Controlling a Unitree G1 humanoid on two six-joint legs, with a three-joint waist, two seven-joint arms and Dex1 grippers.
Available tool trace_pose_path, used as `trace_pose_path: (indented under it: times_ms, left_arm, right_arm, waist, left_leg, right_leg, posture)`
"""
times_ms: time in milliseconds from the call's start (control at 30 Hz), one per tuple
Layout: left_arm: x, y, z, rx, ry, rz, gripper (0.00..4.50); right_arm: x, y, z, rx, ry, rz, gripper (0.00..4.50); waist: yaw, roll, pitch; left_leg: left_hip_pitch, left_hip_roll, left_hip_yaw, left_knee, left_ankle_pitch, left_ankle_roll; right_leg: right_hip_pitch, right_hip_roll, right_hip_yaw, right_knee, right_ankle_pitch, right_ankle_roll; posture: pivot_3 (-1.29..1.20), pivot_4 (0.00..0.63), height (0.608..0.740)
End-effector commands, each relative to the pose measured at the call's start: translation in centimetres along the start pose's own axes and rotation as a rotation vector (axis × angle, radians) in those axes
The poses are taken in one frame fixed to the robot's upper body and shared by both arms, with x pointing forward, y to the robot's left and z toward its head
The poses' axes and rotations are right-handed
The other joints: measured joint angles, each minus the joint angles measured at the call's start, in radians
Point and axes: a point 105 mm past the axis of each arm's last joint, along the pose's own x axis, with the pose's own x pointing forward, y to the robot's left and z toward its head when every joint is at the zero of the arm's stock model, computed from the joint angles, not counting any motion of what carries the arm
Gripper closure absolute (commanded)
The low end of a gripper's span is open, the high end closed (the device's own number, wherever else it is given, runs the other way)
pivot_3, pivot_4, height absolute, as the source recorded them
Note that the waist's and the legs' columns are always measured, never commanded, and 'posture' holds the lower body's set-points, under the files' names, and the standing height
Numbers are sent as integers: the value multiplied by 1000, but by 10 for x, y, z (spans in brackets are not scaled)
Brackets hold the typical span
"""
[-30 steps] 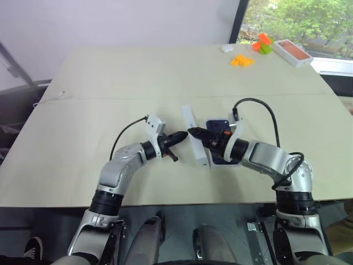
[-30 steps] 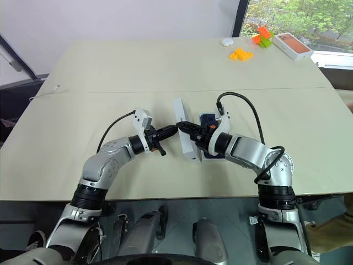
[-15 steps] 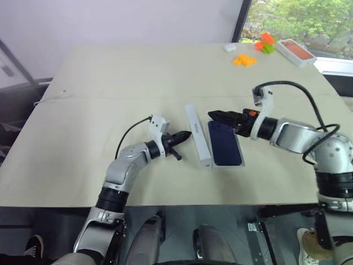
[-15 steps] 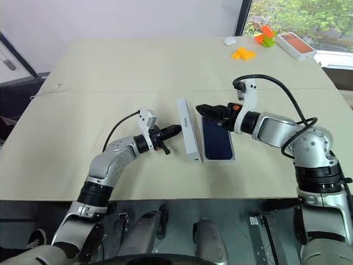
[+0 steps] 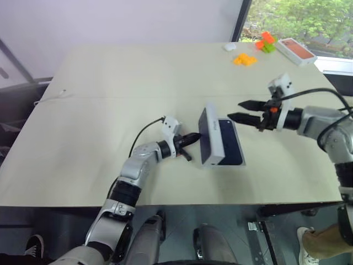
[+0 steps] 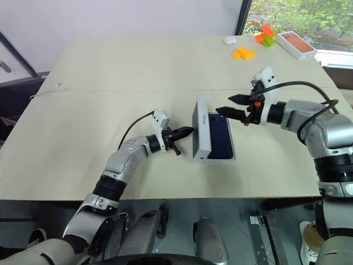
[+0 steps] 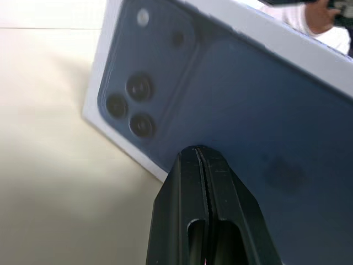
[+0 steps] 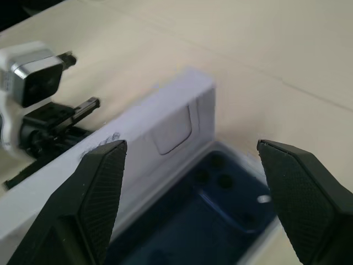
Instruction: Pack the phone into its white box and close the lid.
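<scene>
- Left pincer (image 6: 185, 132) is clenched, arm low over the bench (image 6: 110, 72), tips against the tilted lid (image 6: 201, 130).
- Right pincer (image 6: 227, 105), fingers spread, hovers past it, holding nothing.
- Phone (image 6: 219, 140) sits in the white box (image 8: 263, 244), partly hidden by the lid.

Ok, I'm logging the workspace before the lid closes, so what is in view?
table: one, beige, under everything
phone: one, navy, lying in the white box
white box: one, near middle of the table
lid: one, white with a blue print, tilted up on the box's left side
orange blocks: a small pile, far right
green and orange blocks: a cluster, far right corner
orange-topped box: one, white, far right corner
small white object: one, far edge
cable: one, white, left edge
left hand: black, shut, tip at the lid's print
right hand: black, open, above the box's far right
</scene>
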Motion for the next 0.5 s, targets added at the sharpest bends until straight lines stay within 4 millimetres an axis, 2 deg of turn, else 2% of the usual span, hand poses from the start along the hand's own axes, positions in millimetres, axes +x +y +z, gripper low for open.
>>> trace_pose_path:
  times_ms: [33, 133, 267, 500]
  left_arm:
    - [9, -6, 7, 50, -19, -35, 4500]
    - [12, -11, 7, 45, -21, -51, 4500]
    - [13, -17, 10, 51, -34, -66, 4500]
    - [18, -21, 11, 65, -34, -69, 4500]
  right_arm:
    - [-14, -13, 7, -138, 17, -44, 551]
    - [-22, -17, 4, -148, 41, -32, 551]
    - [-34, -21, -18, -254, 172, -15, 551]
    - [-33, -18, -32, -362, 234, 19, 551]
  waist:
    - [1, 0, 0]
    - [2, 0, 0]
    - [3, 0, 0]
    - [-2, 1, -1]
  left_leg:
    - [0, 0, 0, 0, 0, 0]
    - [-1, 0, 0, -1, 0, 0]
    - [-1, 0, 0, -1, 0, 0]
    - [1, 0, 0, 0, 0, -1]
  right_leg:
    - [0, 0, 0, 0, 0, 0]
    - [-1, 0, 0, 0, 0, 0]
    - [-1, 0, 0, 0, 0, 0]
    - [0, 0, 0, 1, 0, 0]
  posture:
    - [0, 150, 740]
    - [0, 150, 740]
    - [0, 150, 740]
    - [0, 150, 740]
